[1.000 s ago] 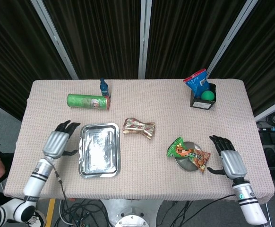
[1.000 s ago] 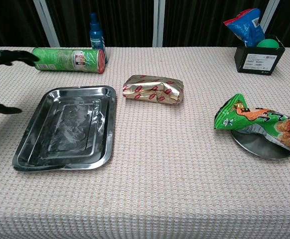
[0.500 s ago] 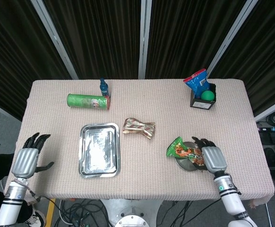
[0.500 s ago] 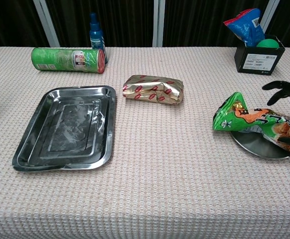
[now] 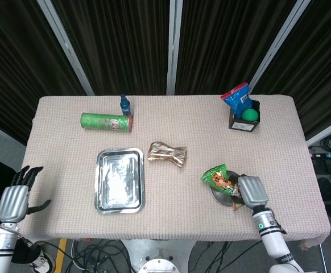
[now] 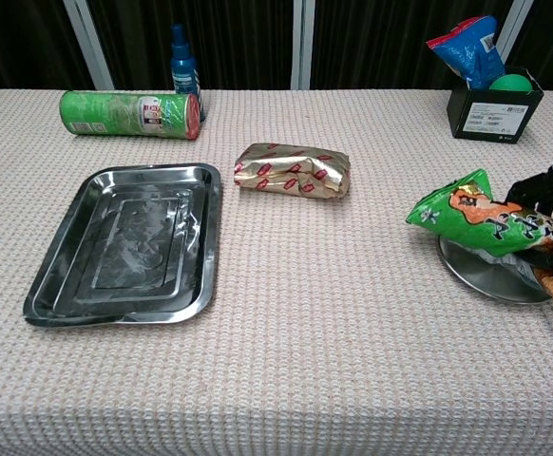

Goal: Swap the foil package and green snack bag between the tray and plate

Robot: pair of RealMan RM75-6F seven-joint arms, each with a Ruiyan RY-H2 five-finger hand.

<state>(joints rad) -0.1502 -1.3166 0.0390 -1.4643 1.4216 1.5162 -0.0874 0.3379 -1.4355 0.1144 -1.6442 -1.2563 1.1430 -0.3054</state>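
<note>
The green snack bag (image 5: 218, 178) (image 6: 481, 220) lies over the small metal plate (image 5: 218, 196) (image 6: 481, 277) at the right, its left end tipped up. My right hand (image 5: 251, 191) (image 6: 550, 195) grips the bag's right part, dark fingers wrapped over it. Mid-table the foil package (image 5: 166, 153) (image 6: 293, 170) lies on the cloth, between the plate and the steel tray (image 5: 120, 181) (image 6: 124, 243), which holds nothing. In the head view my left hand (image 5: 16, 197) hangs beyond the table's left edge, fingers spread and holding nothing. The chest view does not show it.
A green chip can (image 5: 106, 121) (image 6: 129, 113) lies on its side at the back left, beside a blue bottle (image 5: 124, 104) (image 6: 183, 59). A black box (image 5: 244, 120) (image 6: 495, 112) with a blue bag and a green ball stands at the back right.
My right hand moved in from the right and closed on the green bag, whose left end rose. My left hand drew back from beside the tray to past the table's left edge.
</note>
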